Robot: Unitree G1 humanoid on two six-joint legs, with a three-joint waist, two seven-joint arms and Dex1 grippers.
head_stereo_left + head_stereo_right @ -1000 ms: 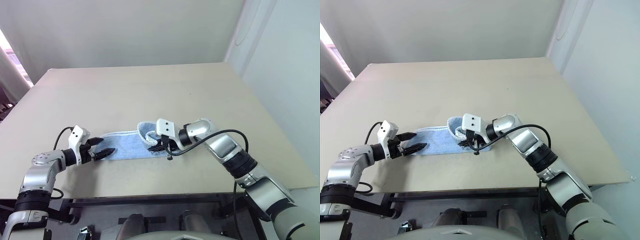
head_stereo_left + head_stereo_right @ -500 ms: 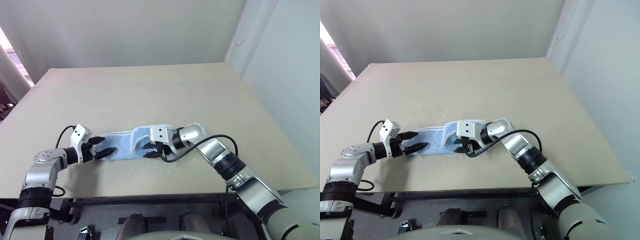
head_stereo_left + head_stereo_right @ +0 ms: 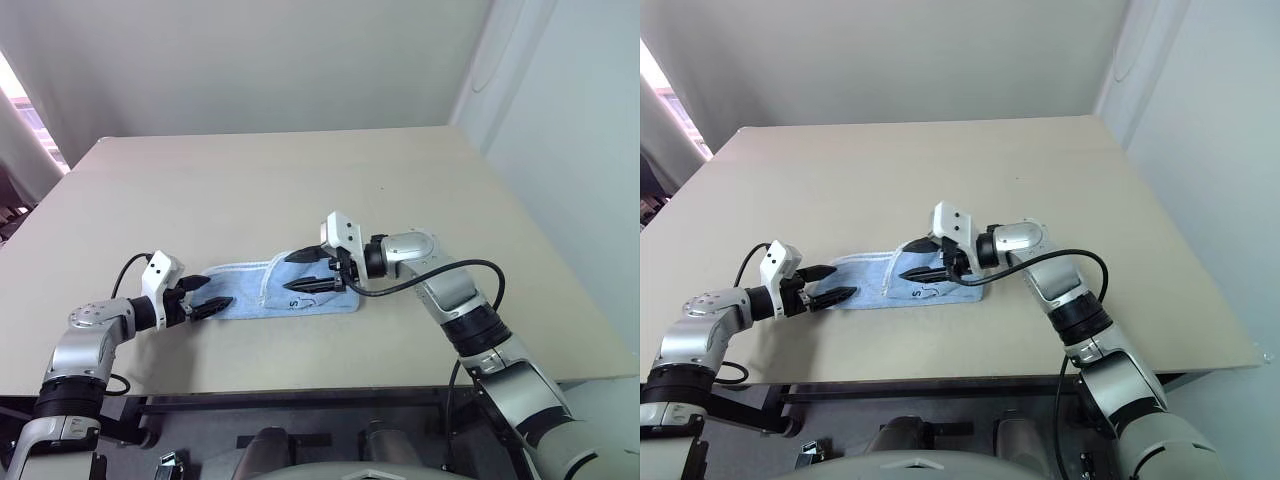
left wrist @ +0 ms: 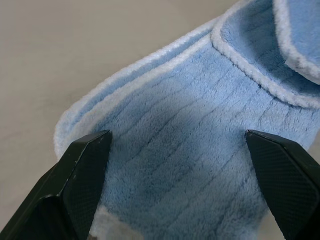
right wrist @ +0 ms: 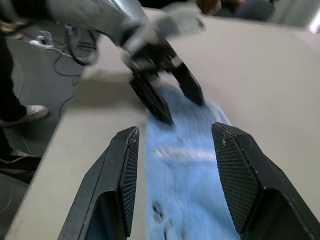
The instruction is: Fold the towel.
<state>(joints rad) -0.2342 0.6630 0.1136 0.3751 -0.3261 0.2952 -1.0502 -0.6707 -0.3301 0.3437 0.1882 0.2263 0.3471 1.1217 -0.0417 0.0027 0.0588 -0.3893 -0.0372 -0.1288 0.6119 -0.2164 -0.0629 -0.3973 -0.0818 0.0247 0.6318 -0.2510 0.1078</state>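
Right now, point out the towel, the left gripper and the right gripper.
towel (image 3: pixel 240 288), left eye view, flat blue middle of the cloth.
left gripper (image 3: pixel 208 296), left eye view, gap between its open fingertips.
right gripper (image 3: pixel 296 272), left eye view, gap between its open fingertips.

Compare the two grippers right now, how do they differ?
The left gripper sits low at the left end of the towel, its fingers straddling the cloth; the right gripper hovers above the towel's folded right part. The left points toward the right; the right points back toward the left. Both are open and hold nothing.
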